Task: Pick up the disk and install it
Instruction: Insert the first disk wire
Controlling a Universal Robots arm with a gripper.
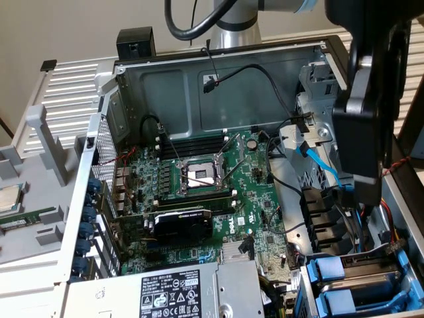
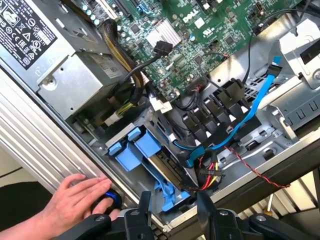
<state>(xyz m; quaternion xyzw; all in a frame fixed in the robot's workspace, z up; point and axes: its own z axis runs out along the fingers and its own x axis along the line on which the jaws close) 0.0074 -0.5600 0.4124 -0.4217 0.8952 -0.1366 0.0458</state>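
Note:
The disk point(image 2: 161, 165) lies in the drive bay at the corner of the open computer case, its dark metal body set between blue plastic carrier pieces point(image 2: 141, 146). In the exterior view the disk point(image 1: 371, 277) is at the lower right, in its blue carrier. My gripper point(image 2: 174, 214) hovers above the bay's outer end; its two black fingers point(image 2: 145, 207) stand apart with nothing between them, and the blue carrier end shows below the gap. In the exterior view the gripper point(image 1: 366, 173) hangs over the case's right side, above the bay.
A person's hand point(image 2: 75, 197) rests on a round dark device beside the case, close to my fingers. The grey power-supply box point(image 1: 179, 291) sits next to the bay. Blue and black cables point(image 2: 250, 112) cross near it, and the motherboard point(image 1: 199, 192) fills the middle.

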